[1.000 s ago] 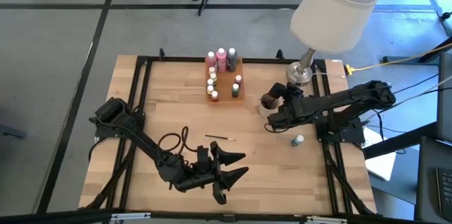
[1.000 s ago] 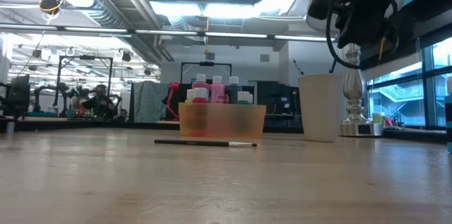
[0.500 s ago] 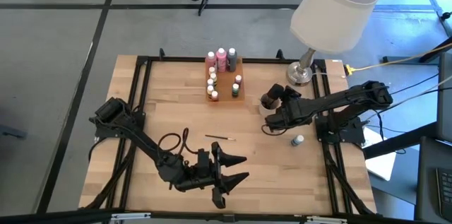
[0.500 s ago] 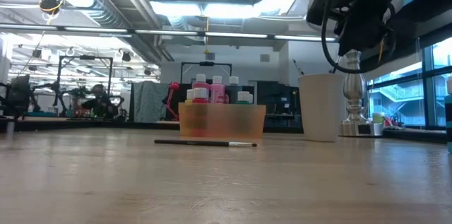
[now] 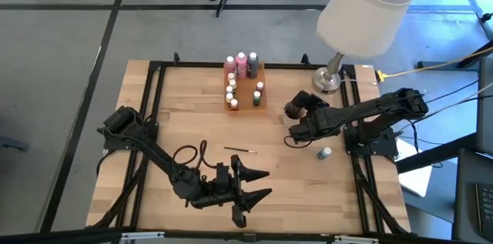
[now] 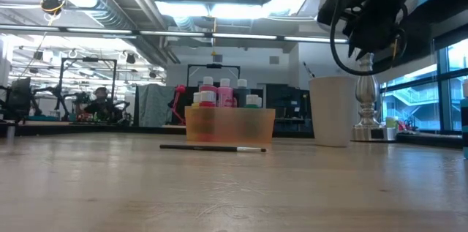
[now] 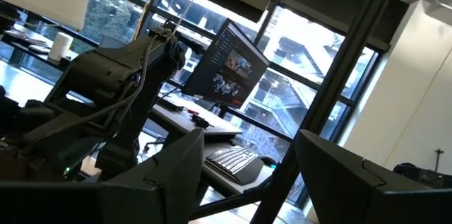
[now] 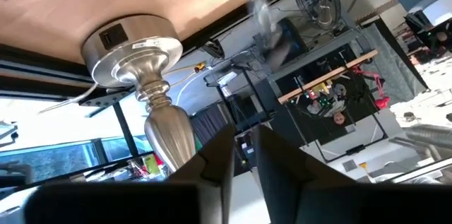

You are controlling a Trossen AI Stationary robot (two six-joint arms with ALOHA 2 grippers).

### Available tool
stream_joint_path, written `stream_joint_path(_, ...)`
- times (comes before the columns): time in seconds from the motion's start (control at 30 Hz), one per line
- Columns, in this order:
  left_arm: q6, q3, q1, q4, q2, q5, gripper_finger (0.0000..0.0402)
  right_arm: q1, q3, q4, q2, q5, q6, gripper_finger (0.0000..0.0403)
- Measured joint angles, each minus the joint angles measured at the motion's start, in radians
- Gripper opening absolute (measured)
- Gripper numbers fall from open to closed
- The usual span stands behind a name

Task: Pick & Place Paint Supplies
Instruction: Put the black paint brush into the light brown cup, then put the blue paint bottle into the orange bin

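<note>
Several small paint bottles (image 5: 243, 81) stand in a translucent orange tray (image 6: 230, 124) at the table's far middle. One thin dark paintbrush (image 5: 240, 150) lies flat on the wood in front of the tray. A single small bottle (image 5: 325, 153) stands on the table under my right arm. My right gripper (image 5: 293, 135) hangs just near of the round cup (image 5: 293, 110), which holds dark things. Its fingers (image 8: 215, 164) stand a narrow gap apart with nothing between them. My left gripper (image 5: 266, 183) waits open near the front edge, raised off the table.
A lamp with a white shade (image 5: 366, 5) and a silver base (image 5: 327, 81) stands at the far right, close behind the cup. A dark cable (image 5: 189, 154) loops in the air from my left arm. Bare wood lies between the brush and the front edge.
My right gripper has rolled a little at the wrist while staying beside the cup. The brush, the tray and the single bottle have not moved.
</note>
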Motion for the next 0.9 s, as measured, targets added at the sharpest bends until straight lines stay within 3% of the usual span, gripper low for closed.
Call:
stream_joint_path(0.2, 0.005, 0.0, 0.0, 0.0, 0.0, 0.009, 0.0221, 0.001, 0.0, 0.014, 0.0, 0.027, 0.035, 0.0108)
stream_joint_path(0.5, 0.013, 0.0, 0.002, -0.009, 0.0, 0.008, 0.0221, 0.032, 0.025, 0.037, -0.048, 0.149, 0.104, 0.0185)
stream_joint_path(0.73, 0.075, 0.0, 0.003, 0.025, 0.0, -0.045, 0.0221, 0.093, 0.155, -0.016, -0.093, 0.217, 0.21, 0.0197)
stream_joint_path(0.9, 0.124, 0.0, 0.009, 0.029, -0.032, -0.064, 0.0221, 0.163, 0.274, -0.14, -0.1, 0.294, 0.375, 0.0197)
